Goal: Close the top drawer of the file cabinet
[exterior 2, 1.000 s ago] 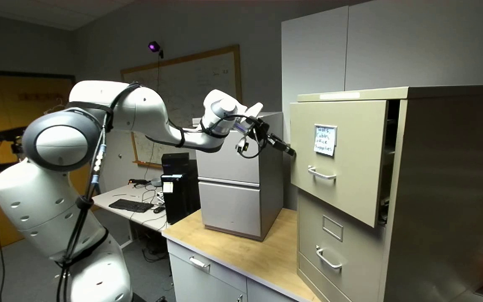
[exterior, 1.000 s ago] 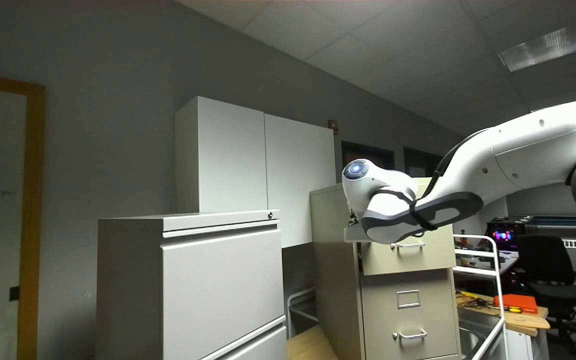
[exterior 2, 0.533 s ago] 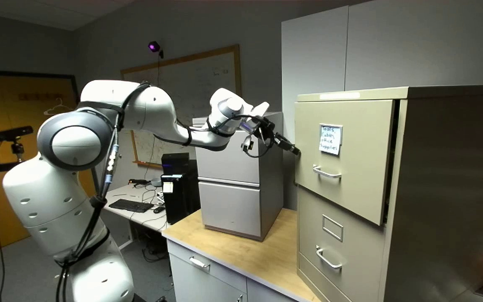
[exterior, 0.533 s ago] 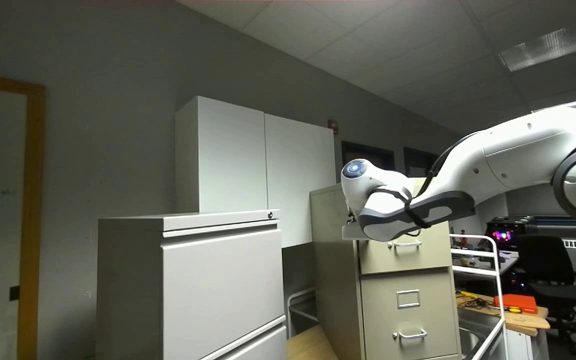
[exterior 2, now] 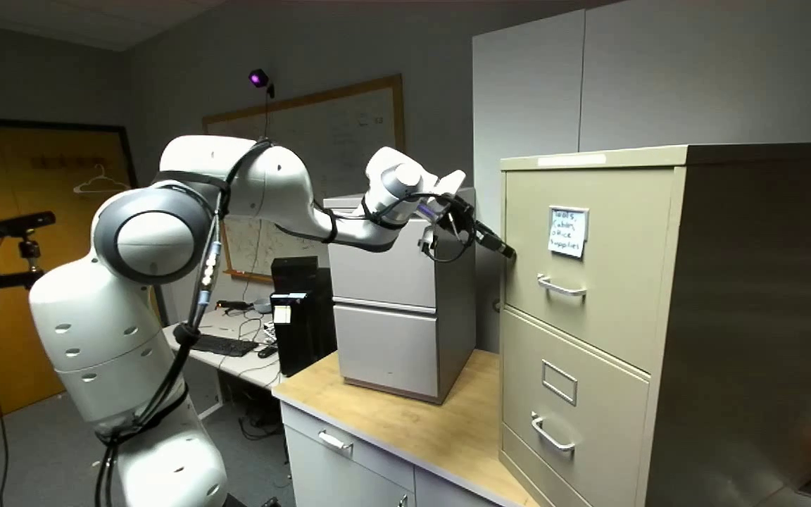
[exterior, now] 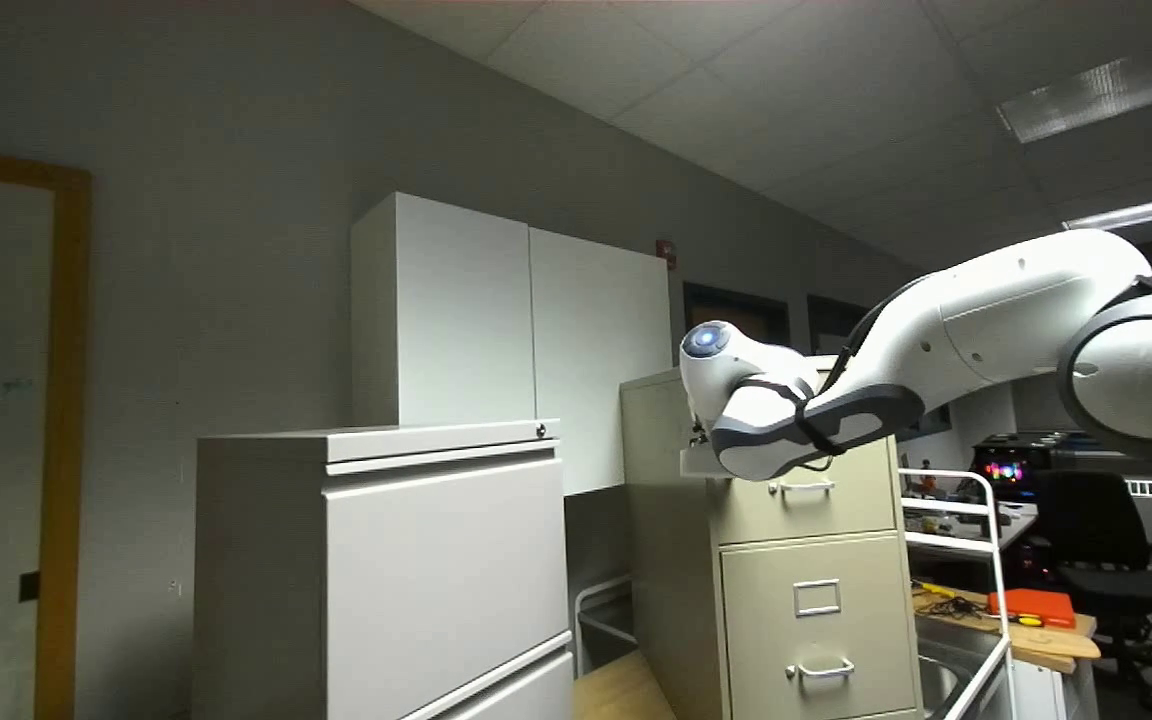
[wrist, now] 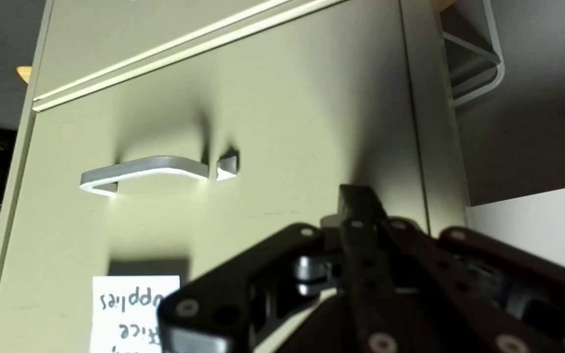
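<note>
At the head of the beige metal file cabinet (exterior 2: 750,317), the top drawer (exterior 2: 613,260) looks flush, its bow handle (wrist: 145,166) and handwritten label (exterior 2: 567,232) facing out. It should handle as a stiff, probably heavy metal box, slick-painted, so a flat push suits it better than a grip, best given near the handle; the jaws, clenched on nothing, meet its front close to a side edge, though the dark wrist view leaves firm contact unsure. Nearby stands a grey two-drawer cabinet (exterior 2: 386,345) on a wooden surface (exterior 2: 476,443).
</note>
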`<state>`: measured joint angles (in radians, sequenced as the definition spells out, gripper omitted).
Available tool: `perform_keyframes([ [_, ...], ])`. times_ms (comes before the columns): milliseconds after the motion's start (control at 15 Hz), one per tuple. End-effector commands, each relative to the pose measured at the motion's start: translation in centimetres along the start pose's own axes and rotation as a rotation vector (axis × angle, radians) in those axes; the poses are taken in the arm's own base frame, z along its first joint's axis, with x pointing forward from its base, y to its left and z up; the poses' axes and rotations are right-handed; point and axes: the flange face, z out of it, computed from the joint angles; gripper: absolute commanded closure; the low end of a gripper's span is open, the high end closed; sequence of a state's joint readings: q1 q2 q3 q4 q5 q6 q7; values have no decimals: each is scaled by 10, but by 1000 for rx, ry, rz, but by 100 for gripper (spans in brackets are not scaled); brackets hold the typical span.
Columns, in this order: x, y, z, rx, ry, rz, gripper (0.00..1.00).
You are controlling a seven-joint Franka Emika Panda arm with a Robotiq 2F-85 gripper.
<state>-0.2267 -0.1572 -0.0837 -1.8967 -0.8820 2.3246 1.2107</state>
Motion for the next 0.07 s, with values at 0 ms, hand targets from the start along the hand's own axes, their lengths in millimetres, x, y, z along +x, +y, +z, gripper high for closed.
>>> perform_keyframes([
  [0, 6, -37, 31, 79, 7, -45, 100],
])
